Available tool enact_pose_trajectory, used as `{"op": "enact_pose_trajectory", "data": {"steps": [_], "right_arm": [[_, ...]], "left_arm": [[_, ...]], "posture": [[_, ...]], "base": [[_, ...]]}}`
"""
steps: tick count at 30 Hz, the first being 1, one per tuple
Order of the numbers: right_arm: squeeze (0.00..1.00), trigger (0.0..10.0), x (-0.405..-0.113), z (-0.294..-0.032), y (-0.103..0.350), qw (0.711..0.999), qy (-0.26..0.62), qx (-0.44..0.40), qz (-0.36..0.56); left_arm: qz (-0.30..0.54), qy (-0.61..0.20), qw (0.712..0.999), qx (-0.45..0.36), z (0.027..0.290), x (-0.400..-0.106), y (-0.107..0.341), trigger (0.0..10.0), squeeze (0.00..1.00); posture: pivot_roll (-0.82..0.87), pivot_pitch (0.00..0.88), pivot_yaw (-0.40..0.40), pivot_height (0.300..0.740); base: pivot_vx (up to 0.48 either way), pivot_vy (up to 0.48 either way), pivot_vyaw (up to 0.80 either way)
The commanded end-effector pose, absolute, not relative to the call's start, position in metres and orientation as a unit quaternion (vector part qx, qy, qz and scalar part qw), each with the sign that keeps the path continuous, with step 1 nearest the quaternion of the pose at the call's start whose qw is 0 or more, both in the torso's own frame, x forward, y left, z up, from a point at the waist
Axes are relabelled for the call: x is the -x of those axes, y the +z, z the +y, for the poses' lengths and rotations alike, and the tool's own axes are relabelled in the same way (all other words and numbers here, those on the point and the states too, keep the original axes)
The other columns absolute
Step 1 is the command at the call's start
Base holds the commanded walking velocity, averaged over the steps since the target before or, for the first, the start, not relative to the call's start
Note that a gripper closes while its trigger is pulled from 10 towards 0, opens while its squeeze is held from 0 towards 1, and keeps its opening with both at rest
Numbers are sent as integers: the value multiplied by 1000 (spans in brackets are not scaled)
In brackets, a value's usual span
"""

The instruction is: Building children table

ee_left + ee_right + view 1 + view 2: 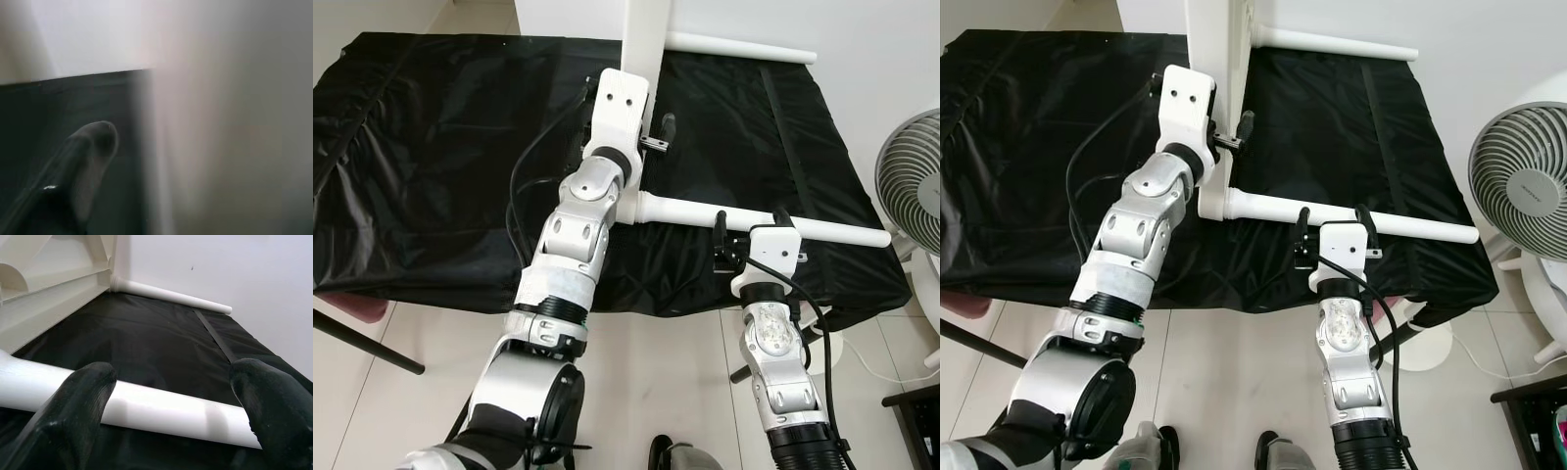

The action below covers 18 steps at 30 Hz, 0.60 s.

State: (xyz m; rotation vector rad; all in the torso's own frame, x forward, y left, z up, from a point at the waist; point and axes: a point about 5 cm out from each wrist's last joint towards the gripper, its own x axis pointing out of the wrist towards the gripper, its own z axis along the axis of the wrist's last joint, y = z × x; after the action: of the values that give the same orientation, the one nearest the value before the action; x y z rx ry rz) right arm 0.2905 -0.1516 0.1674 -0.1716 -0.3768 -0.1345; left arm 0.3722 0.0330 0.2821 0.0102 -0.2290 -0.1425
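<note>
A white children's table top (644, 39) stands on its edge on the black-covered surface (440, 147). Two white legs stick out of it sideways to the right, a far one (739, 46) and a near one (832, 230). My left gripper (651, 137) is open around the panel's lower part, with one black finger (668, 125) showing on the panel's right side. Open, my right gripper (752, 223) has both fingers reaching across the near leg (161, 413), close to it, while the panel's ribbed underside (54, 274) rises beyond.
A white standing fan (911, 181) is close on the right, beside the surface's corner. The black cover hangs over the front edge above a pale tiled floor (646, 372). A dark piece of furniture (920, 411) sits low at the right.
</note>
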Motion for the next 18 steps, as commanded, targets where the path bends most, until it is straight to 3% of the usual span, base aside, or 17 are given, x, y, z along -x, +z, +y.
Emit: {"op": "enact_pose_trajectory", "data": {"steps": [1,6,14,15,17,18], "right_arm": [[0,10000,-289,-153,165,978,-72,84,-179],[0,10000,-287,-152,164,978,-74,83,-177],[0,10000,-285,-152,163,978,-76,83,-176],[0,10000,-285,-152,163,978,-76,83,-175],[0,10000,-284,-152,162,978,-77,82,-175],[0,10000,-284,-151,162,978,-77,82,-174]], "left_arm": [[-78,-45,994,66,-16,-355,279,10000,0],[-45,11,996,83,-13,-361,275,10000,0],[-44,28,994,93,-11,-363,277,10000,0],[-48,30,994,95,-10,-363,278,4431,0],[-52,31,993,97,-10,-364,279,4431,0],[-60,28,993,97,-9,-364,280,0,0]], "posture": [[60,201,11,740],[56,206,19,740],[52,211,23,740],[51,214,26,740],[51,214,26,740],[50,217,30,740]], "base": [[0,0,0],[0,0,0],[0,0,0],[0,0,0],[0,0,0],[0,0,0]]}}
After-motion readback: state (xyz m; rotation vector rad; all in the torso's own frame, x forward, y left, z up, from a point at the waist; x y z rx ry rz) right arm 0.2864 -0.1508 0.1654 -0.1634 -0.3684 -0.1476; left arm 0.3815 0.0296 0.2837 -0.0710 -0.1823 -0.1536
